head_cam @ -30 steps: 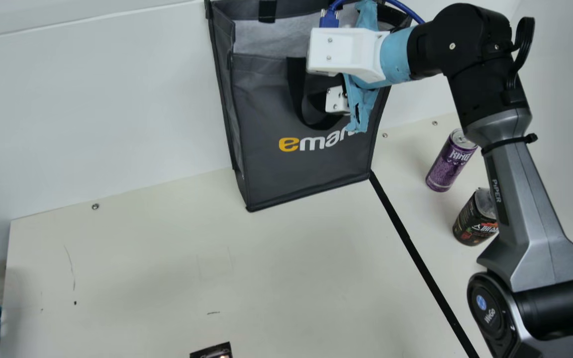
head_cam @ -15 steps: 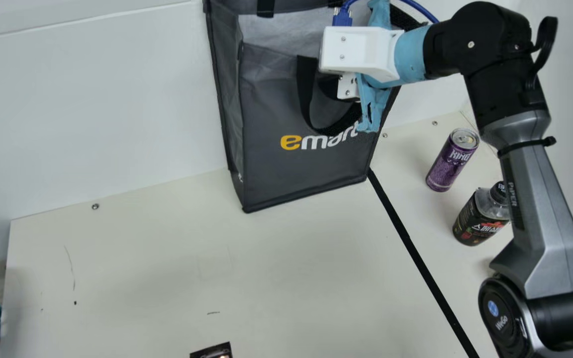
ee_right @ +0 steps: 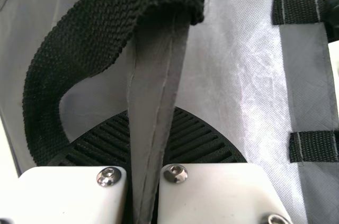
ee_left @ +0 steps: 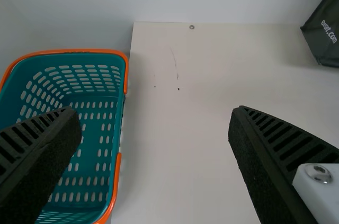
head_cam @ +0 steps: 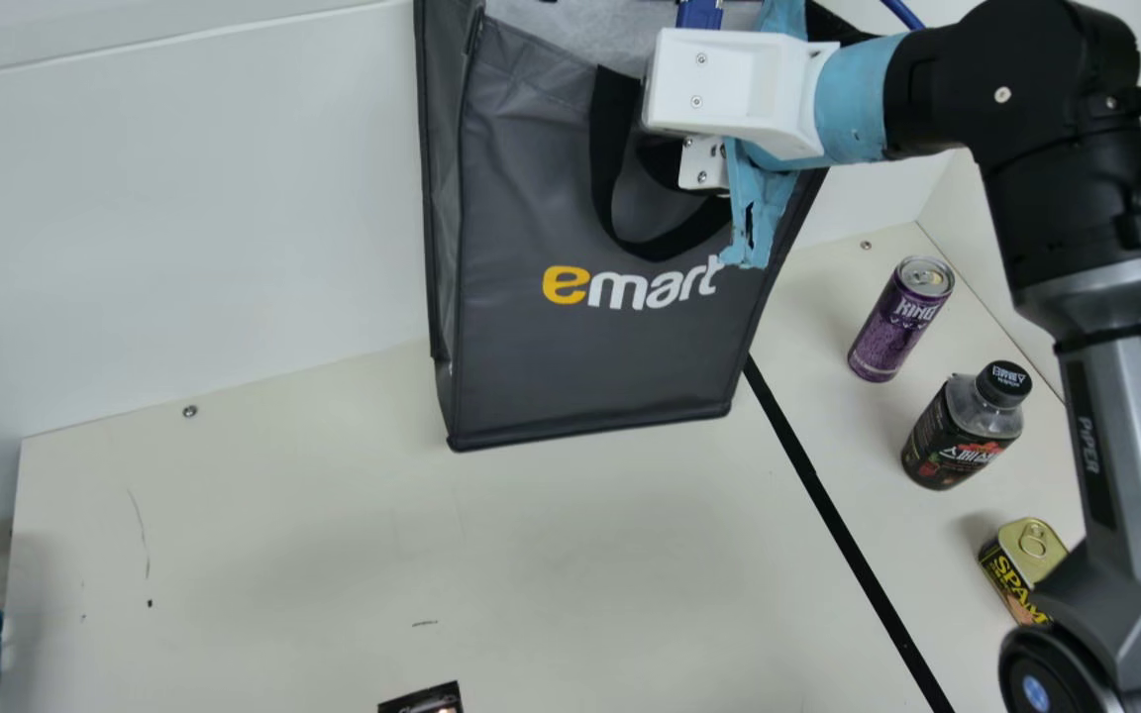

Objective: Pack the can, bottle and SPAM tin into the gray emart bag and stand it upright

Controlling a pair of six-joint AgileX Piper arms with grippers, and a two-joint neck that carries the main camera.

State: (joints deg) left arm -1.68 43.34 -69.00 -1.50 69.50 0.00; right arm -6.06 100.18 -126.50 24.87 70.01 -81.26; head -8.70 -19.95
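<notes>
My right gripper (head_cam: 704,163) is at the upper right of the gray emart bag (head_cam: 570,356) in the main view. In the right wrist view the right gripper (ee_right: 151,134) is shut on the bag's edge (ee_right: 153,83), a black strap looped beside it. The bag is roughly upright, slightly tilted, its mouth gaping; whether its base touches the table I cannot tell. Standing to its right are the purple can (head_cam: 899,319), the dark bottle (head_cam: 962,431) and the SPAM tin (head_cam: 1018,566), partly behind the right arm. My left gripper (ee_left: 153,128) is open, with nothing between its fingers.
A teal basket (ee_left: 100,134) with an orange rim is at the table's left side. A small black item (head_cam: 422,701) lies at the main view's bottom edge. A black line (head_cam: 848,535) runs along the table between bag and groceries. The wall rises behind the bag.
The right gripper has shifted rightward with the bag, whose base has come toward the main view's bottom. The right arm has swung right, uncovering the bottle's cap and the SPAM tin.
</notes>
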